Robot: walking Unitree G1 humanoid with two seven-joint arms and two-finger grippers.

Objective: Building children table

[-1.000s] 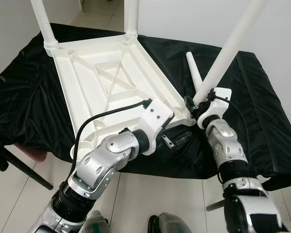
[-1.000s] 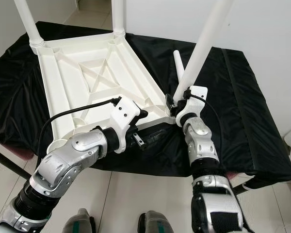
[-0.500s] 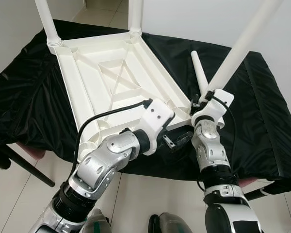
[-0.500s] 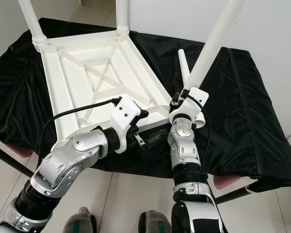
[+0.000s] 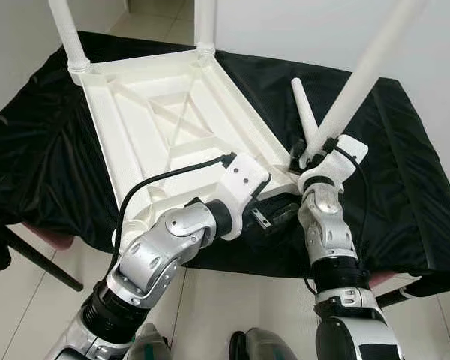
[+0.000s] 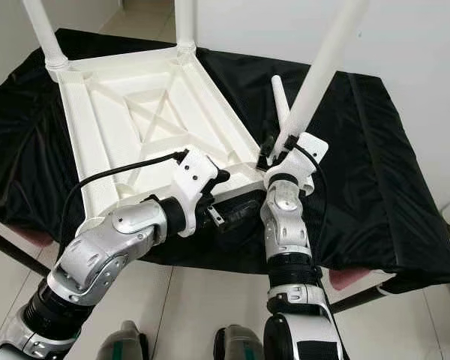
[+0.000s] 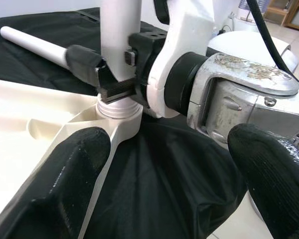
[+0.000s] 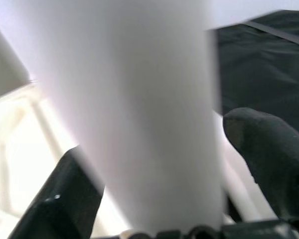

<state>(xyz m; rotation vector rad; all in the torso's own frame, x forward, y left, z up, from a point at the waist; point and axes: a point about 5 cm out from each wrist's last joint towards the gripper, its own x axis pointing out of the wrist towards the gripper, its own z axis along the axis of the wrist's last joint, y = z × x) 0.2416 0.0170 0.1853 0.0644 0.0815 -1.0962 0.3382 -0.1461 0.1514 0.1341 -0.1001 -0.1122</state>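
Black-draped bench (image 5: 405, 165) bears upturned table (image 5: 172, 120); right pincer (image 7: 114, 74) open around its leg (image 5: 356, 79); left pincer (image 5: 281, 214) spread nearby.

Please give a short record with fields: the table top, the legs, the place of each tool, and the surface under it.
table top: white plastic table top, upside down, ribs facing up
fitted legs: two far legs upright in corner sockets
near leg: white leg at the near right corner socket, leaning
loose leg: one lying on the cloth
right tool: open around the near leg's base
left tool: open, at the table top's near edge
surface: black cloth
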